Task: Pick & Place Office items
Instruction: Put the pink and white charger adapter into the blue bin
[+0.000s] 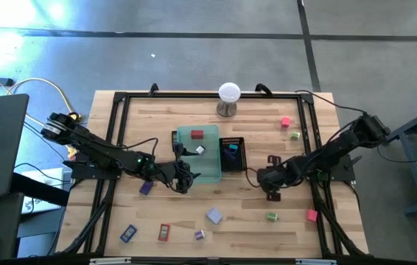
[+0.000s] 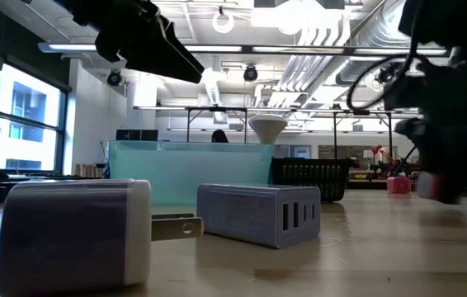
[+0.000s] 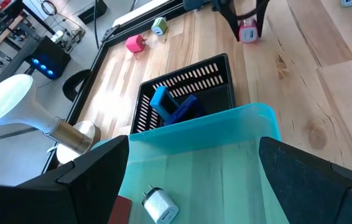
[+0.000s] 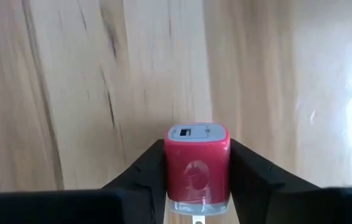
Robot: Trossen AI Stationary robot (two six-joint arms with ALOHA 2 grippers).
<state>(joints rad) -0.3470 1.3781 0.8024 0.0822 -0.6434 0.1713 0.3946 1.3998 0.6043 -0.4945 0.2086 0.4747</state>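
Red charger block (image 4: 197, 163) — clamped between right gripper's (image 4: 197, 186) jaws.

- Wooden table (image 1: 194, 210), black frame (image 1: 194, 96) along its edges.
- White cone on metal stand (image 1: 228, 99), at the far edge.
- Translucent green tray (image 1: 208, 165), mid-table.
- Black mesh tray (image 1: 241, 153), touching the green tray's right side.
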